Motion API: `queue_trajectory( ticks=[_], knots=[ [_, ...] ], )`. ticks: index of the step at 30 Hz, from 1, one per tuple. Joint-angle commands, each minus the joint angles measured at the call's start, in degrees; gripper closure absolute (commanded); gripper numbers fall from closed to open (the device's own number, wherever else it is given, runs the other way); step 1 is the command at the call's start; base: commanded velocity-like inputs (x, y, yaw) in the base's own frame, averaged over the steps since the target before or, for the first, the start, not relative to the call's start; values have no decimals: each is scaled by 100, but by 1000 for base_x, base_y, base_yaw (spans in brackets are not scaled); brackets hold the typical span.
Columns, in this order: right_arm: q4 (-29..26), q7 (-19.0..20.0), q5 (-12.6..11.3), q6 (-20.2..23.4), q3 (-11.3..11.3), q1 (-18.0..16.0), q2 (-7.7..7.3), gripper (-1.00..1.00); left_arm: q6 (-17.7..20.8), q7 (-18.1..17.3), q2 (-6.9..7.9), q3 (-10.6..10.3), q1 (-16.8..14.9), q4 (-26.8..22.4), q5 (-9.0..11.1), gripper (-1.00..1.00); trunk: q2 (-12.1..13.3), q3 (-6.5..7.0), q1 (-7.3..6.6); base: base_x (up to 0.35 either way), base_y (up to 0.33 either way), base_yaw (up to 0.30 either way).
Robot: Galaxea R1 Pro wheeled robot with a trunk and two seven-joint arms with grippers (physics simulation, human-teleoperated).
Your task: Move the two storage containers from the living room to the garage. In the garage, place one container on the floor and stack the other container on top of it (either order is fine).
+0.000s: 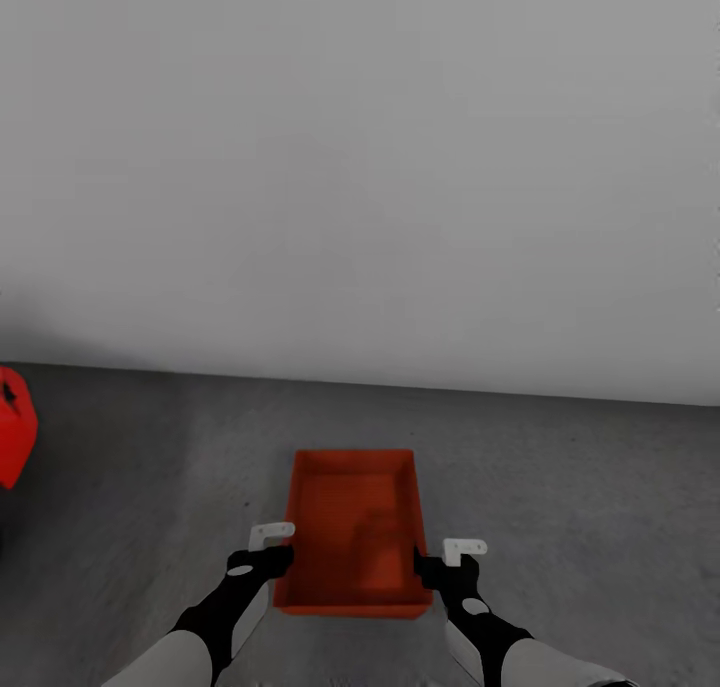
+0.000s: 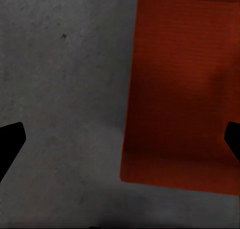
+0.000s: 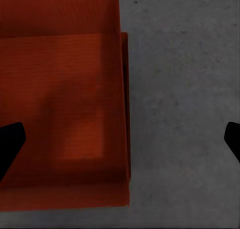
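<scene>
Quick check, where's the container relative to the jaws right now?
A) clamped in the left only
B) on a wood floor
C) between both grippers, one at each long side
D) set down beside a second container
C: the container sits stacked on a second one on the grey concrete floor, with the left gripper and right gripper one at each long side, jaws spread.

Rough, mottled grey concrete floor (image 1: 560, 487), running up to a plain white wall (image 1: 400, 167). Resting on it, two stacked red-orange boxes, the upper one open, lengthwise toward the wall.
</scene>
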Motion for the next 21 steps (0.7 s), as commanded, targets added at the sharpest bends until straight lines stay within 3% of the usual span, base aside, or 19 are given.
queue_trajectory(
  ticks=[1,21],
  knots=[
    [6,-23,-48,-18,51,-4,1,-100,42,18,-5,2,0,-12,24,-100,-5,-5,-2,-302,0,0],
    [5,-25,-48,-10,51,-5,-7,-100,82,39,-10,2,0,-10,22,-100,-5,-5,-2,-341,0,0]
  ],
)
